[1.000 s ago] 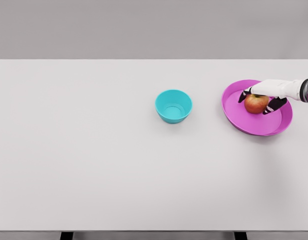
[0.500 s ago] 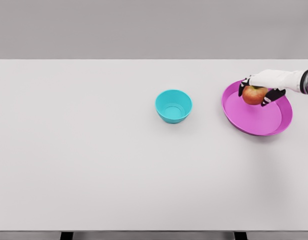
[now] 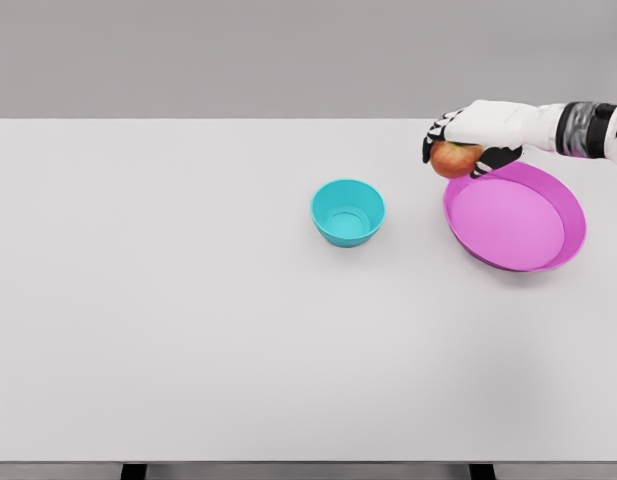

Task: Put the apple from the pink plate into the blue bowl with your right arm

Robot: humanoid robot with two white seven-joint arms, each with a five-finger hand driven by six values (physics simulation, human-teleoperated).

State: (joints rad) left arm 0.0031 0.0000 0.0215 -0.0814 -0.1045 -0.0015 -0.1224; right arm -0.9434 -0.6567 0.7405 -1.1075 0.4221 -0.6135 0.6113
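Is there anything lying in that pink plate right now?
Empty. The pink plate shows only bare pink; the apple is in the right hand, past its left rim.

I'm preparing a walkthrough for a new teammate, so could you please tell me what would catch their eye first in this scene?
The white right hand reaching in from the right edge, fingers closed on a round red apple held in the air just past the left rim of the shallow pink plate. The plate now lies bare at the right of the white table. A small blue bowl sits near the table's middle, left of the apple.
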